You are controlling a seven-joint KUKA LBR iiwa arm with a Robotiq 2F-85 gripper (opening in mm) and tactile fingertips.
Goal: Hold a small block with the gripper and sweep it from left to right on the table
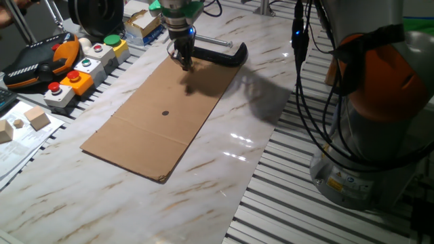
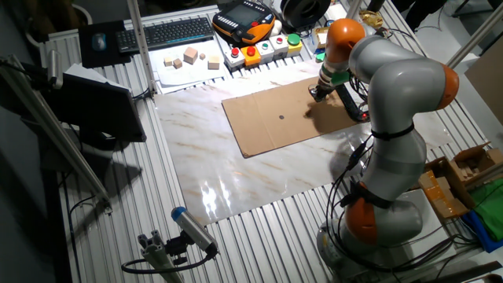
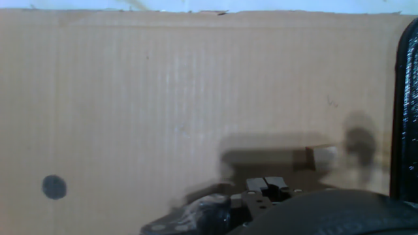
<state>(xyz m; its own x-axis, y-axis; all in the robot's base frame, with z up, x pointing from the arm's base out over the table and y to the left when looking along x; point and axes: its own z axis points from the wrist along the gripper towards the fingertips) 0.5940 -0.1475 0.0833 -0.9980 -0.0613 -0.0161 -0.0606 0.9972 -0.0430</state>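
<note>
Gripper (image 1: pixel 184 63) low over cardboard sheet (image 1: pixel 163 112) on table (image 1: pixel 224 183), fingers close together, grasp unclear, clamp (image 1: pixel 227 54) beside

- Robotics lab bench, going by the orange-and-grey robot arm (image 2: pixel 393 118) bolted at 4 o'clock of the table (image 2: pixel 236 169).
- Slatted metal framing around a marble-look top.
- Push-button boxes (image 1: pixel 85 71) and a teach pendant (image 2: pixel 245 20) at 12 o'clock.
- Keyboard (image 2: pixel 169 31) and a camera on a mount (image 2: pixel 185 228) at the edges.
</note>
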